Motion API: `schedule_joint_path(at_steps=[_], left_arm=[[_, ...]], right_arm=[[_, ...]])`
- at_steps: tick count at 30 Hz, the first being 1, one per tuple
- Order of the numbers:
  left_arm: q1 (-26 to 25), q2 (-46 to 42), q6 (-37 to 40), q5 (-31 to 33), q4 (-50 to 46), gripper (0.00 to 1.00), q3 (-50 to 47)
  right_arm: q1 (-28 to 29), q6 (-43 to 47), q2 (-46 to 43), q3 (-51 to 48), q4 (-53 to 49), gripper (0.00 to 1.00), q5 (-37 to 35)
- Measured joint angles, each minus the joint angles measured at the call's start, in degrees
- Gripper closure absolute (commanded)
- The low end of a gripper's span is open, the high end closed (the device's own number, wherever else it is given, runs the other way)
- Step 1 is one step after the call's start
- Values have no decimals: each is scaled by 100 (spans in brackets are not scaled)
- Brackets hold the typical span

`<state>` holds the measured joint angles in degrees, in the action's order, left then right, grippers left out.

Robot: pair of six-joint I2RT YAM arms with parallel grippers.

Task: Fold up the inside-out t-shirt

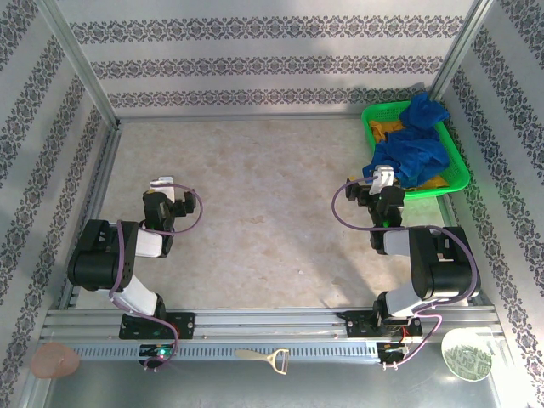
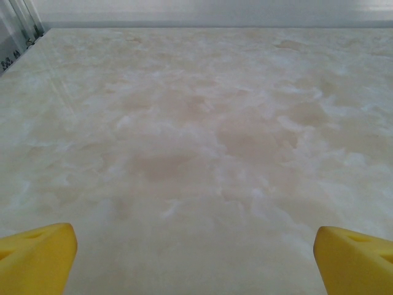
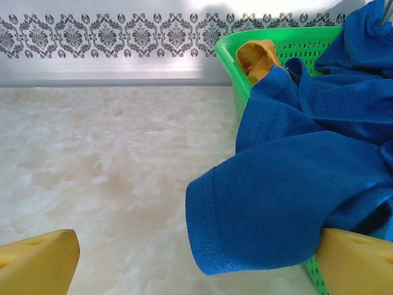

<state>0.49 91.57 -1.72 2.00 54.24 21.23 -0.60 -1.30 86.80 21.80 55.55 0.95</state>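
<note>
Both pincers stand wide open and hold nothing. The left gripper (image 2: 196,261) hovers over bare table (image 2: 184,123), its yellow fingertips (image 2: 37,255) well apart. The right gripper (image 3: 196,261) faces the green basket (image 3: 276,34) at the far right corner.

The inside-out t-shirt (image 3: 295,178) lies heaped in that basket, on top of a mustard garment (image 3: 258,56). One sleeve (image 3: 245,227) spills over the near rim toward my right fingers. Whether the cloth touches the right-hand pad I cannot tell.

I judge the shirt light, limp and far from fragile, but floppy. It will likely sag and bunch wherever I lift it, and it may drag the mustard piece along. The hanging sleeve looks the easiest hold, since its stitched hem gives a thicker double layer to pinch. I would close on that hem edge rather than the loose middle, then draw the shirt out onto the open table so the left arm can take a second corner.
</note>
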Motion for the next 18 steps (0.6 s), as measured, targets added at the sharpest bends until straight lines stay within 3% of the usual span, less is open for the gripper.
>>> schedule_joint_path(at_steps=[12, 18], left_arm=[[4, -109, -52, 140, 214, 1, -219], [4, -909, -177, 474, -212, 1, -310]], right_arm=[[13, -24, -72, -37, -31, 1, -136], [11, -354, -1222, -372, -713, 2, -616]])
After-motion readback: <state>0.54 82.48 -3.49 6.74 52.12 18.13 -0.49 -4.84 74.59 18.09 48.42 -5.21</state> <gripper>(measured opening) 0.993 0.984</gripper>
